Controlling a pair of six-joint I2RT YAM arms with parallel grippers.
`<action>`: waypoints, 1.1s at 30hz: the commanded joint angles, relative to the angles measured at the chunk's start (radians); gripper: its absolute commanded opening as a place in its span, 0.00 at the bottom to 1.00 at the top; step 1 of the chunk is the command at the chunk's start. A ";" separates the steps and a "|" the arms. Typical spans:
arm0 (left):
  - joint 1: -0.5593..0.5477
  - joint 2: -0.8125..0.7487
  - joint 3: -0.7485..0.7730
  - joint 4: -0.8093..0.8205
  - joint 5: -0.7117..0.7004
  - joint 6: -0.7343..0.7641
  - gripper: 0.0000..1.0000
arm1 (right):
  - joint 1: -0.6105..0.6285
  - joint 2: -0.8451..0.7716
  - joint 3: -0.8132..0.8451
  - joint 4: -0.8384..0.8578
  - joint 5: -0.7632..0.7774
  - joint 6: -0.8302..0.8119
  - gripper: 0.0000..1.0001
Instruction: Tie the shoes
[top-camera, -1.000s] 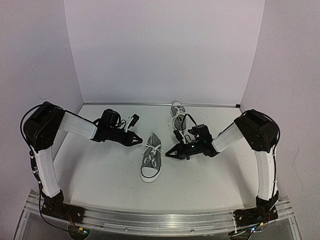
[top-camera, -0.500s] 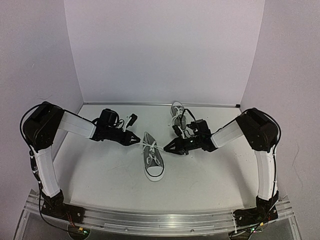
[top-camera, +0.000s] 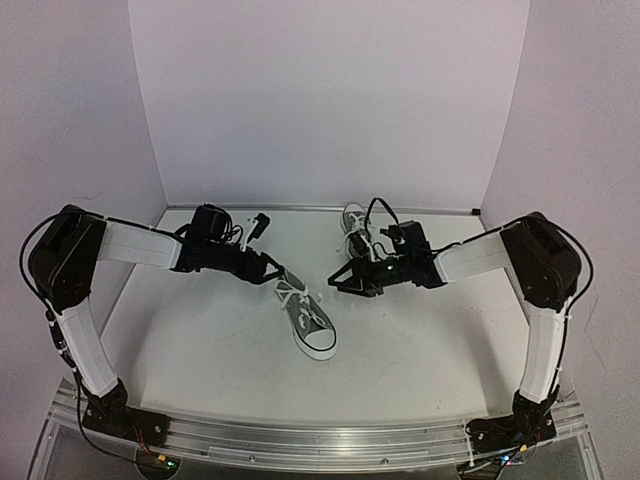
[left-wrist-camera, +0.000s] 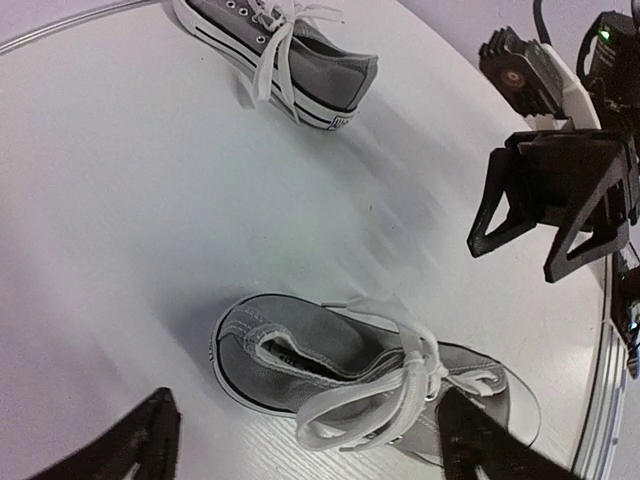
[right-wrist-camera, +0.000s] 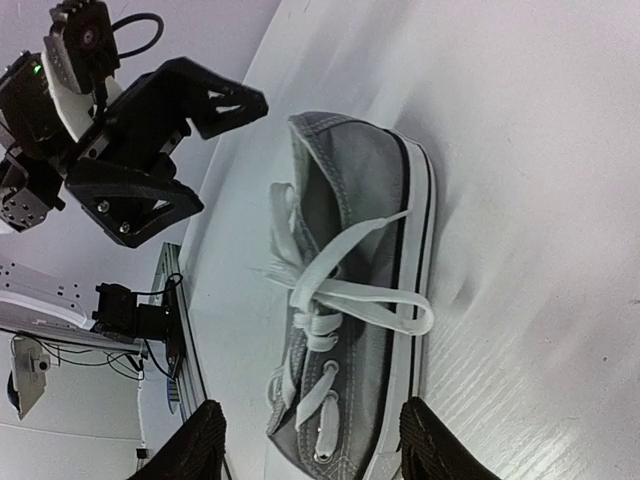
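You've let the laces (left-wrist-camera: 380, 390) go: your left tool (top-camera: 270, 270) and right tool (top-camera: 342, 279) now gape empty, backed toward the far edge. The shoe (top-camera: 310, 320) between them looks knotted and lies in the middle of the surface (top-camera: 200, 350). The second shoe (top-camera: 357, 225) waits at the far edge.

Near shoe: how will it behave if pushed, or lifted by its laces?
Likely light: the near shoe is small soft canvas, so a push probably slides or spins it. Its laces look limp; lifted by them it'd likely dangle, toe dropping.
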 joint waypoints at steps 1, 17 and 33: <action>0.007 -0.075 0.029 -0.019 -0.060 -0.018 0.99 | 0.056 -0.127 0.005 -0.197 0.025 -0.171 0.56; 0.019 -0.113 0.080 -0.098 -0.308 -0.153 1.00 | 0.440 0.004 0.086 -0.416 0.272 -0.214 0.59; 0.022 -0.088 0.064 -0.170 -0.357 -0.167 1.00 | 0.238 -0.014 0.044 -0.363 0.419 -0.174 0.58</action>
